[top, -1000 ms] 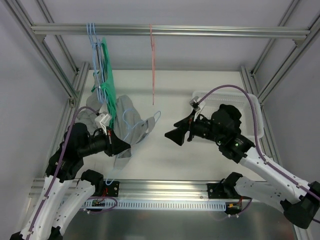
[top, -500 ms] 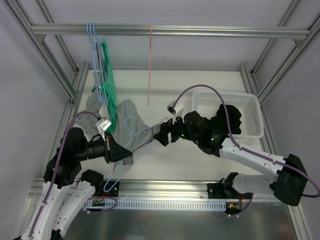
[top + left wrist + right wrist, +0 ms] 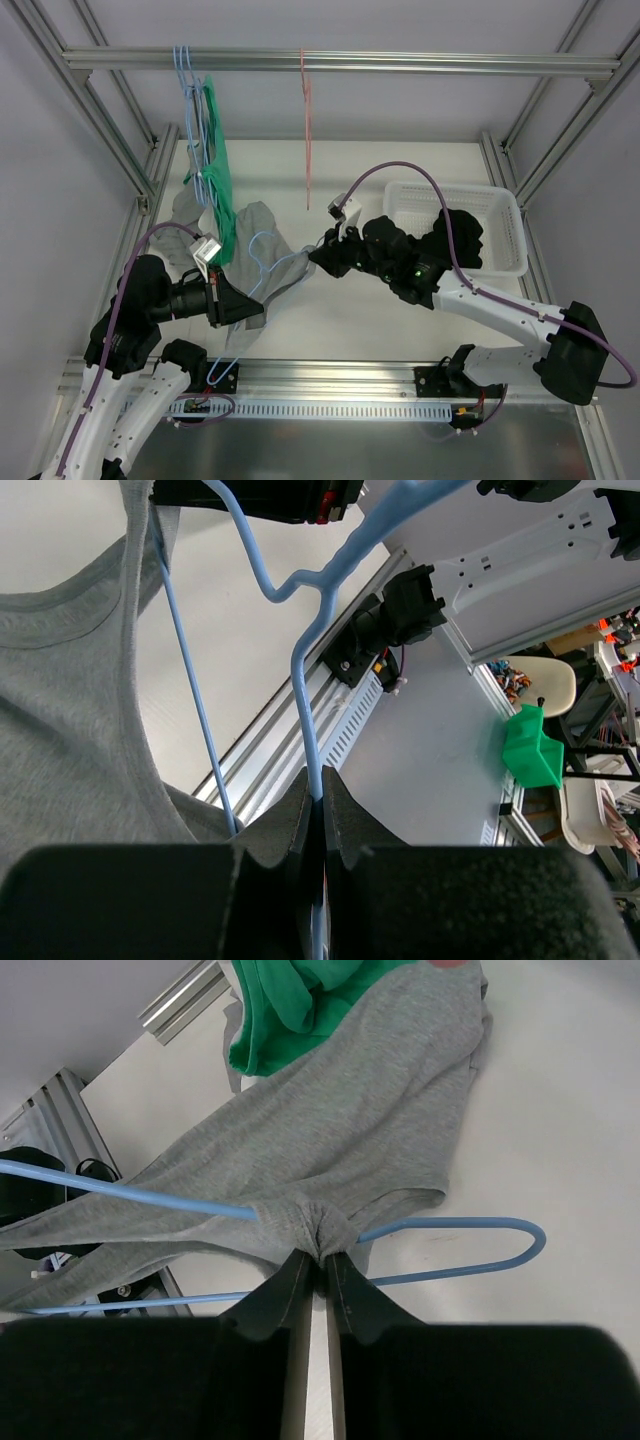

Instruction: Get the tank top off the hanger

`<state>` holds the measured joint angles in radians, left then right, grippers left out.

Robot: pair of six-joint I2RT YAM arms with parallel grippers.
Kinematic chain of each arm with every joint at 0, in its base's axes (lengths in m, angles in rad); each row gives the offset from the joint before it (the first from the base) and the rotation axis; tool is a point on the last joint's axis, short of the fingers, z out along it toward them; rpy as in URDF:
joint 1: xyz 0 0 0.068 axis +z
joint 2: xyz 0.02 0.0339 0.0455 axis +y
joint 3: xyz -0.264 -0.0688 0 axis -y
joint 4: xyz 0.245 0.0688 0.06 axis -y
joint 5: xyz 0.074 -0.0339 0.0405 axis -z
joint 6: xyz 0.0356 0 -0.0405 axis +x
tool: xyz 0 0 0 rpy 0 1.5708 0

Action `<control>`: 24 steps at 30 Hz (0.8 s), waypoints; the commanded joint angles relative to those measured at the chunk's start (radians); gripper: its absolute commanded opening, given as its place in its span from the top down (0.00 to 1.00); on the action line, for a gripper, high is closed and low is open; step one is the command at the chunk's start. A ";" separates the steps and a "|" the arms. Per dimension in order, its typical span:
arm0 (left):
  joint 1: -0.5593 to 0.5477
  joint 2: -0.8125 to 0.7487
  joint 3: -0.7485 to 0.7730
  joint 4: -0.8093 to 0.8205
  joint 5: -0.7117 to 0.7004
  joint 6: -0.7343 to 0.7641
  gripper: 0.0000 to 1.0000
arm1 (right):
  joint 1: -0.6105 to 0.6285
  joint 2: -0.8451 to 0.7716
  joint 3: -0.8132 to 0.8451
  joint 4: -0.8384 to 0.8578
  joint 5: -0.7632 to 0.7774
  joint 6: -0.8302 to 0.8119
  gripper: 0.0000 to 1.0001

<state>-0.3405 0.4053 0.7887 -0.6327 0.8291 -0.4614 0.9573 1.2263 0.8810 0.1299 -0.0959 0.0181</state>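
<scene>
**Both arms holding, strap about to come off the hanger end**

The left gripper [image 3: 320, 790] is clamping its jaws tight on the thin blue wire of the hanger [image 3: 305, 680], just below the bend that leads to the hook, and is bracing it above the near-left part of the tabletop [image 3: 350, 330]. The grey tank top [image 3: 380, 1110] is hanging on that hanger, spreading from the tabletop's left side toward its middle, with its upper part lying against the green garment [image 3: 218, 165] that is dangling from the overhead rail [image 3: 400, 62].

The right gripper [image 3: 322, 1255] is reaching in from the right, and its jaws are pressing together on a bunched fold of the tank top where the fabric is wrapping the hanger's arm. Whether the wire itself is caught in that pinch cannot be told.

The relation that matters: the hanger's long axis is running roughly from the left gripper toward the right gripper, and its rounded end is poking out bare just beyond the pinched fold. The right arm is therefore the one placed to do the stripping. Judging from this, the fold is needing to travel along the wire and over that rounded end, away from the left gripper, while the left arm is acting as the anchor. The white basket [image 3: 450, 187] is sitting near the right edge, behind the right arm.
</scene>
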 commanded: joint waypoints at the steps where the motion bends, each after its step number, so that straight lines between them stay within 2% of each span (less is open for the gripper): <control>1: -0.003 0.000 0.035 0.033 0.027 -0.013 1.00 | 0.008 -0.019 0.035 0.060 0.031 -0.006 0.90; 2: -0.003 0.003 0.034 0.033 0.024 -0.011 1.00 | 0.008 -0.024 0.033 0.057 0.036 -0.006 0.98; 3: -0.003 0.004 0.032 0.033 0.021 -0.010 1.00 | 0.008 -0.030 0.033 0.053 0.041 -0.006 1.00; 7: -0.003 0.023 0.026 0.033 0.002 -0.002 1.00 | 0.008 -0.074 0.039 -0.016 0.088 -0.010 1.00; 12: -0.003 0.046 0.032 0.033 0.024 0.013 1.00 | 0.005 -0.188 0.052 -0.125 0.275 -0.056 1.00; 14: -0.003 0.055 0.041 0.033 0.047 0.023 1.00 | -0.009 -0.221 0.076 -0.219 0.358 -0.076 1.00; 16: -0.003 0.070 0.069 0.034 0.068 0.030 1.00 | -0.020 -0.266 0.102 -0.271 0.393 -0.095 1.00; 20: -0.003 0.101 0.138 0.054 0.129 0.033 1.00 | -0.119 -0.301 0.171 -0.346 0.415 -0.135 1.00; 24: -0.008 0.159 0.184 0.160 0.208 -0.026 1.00 | -0.241 -0.272 0.280 -0.429 0.365 -0.164 1.00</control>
<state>-0.3405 0.5293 0.9203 -0.5709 0.9295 -0.4564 0.7906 0.9489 1.0618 -0.2394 0.2337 -0.0967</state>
